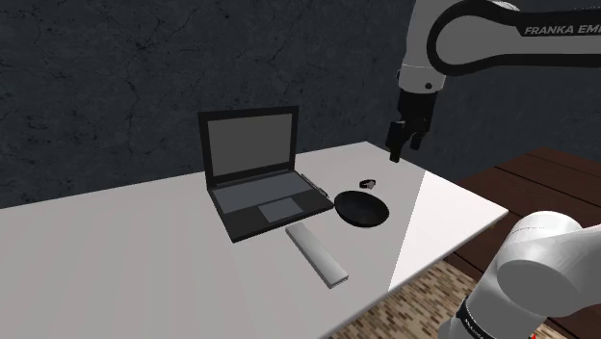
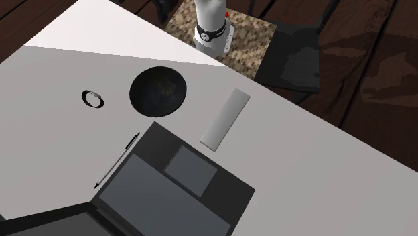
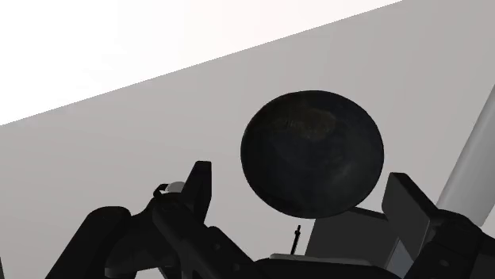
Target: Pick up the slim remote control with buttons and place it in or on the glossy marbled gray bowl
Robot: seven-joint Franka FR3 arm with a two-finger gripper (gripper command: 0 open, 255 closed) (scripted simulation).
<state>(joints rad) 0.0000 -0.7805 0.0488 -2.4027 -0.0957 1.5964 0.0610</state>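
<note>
**Hovering gripper with open fingers, remote flat on the table**

Shoulder view: I count one remote (image 1: 316,255), one dark bowl (image 1: 362,209), one open laptop (image 1: 258,173) and one little ring-shaped thing (image 1: 367,183), all on the pale table (image 1: 116,260). The remote is a plain light grey slab lying flat. Its long axis runs from just off the laptop's front edge out toward the near table edge. The gripper (image 1: 404,144) hangs up in the air past the bowl with its fingers parted and nothing between them. The remote is well apart from it, down and to this view's left, with the bowl in between.

Second exterior view: same count plus one pen (image 2: 117,159) beside the laptop (image 2: 174,194). The remote (image 2: 225,119) sits near the bowl (image 2: 159,91) on this view's right, not touching it, with one end aimed toward the robot's base.

Wrist view: the gripper (image 3: 300,178) has its fingers spread and looks down at the bowl (image 3: 313,150). The remote (image 3: 472,150) is a pale strip off beyond the bowl's side, outside the fingers.
</note>
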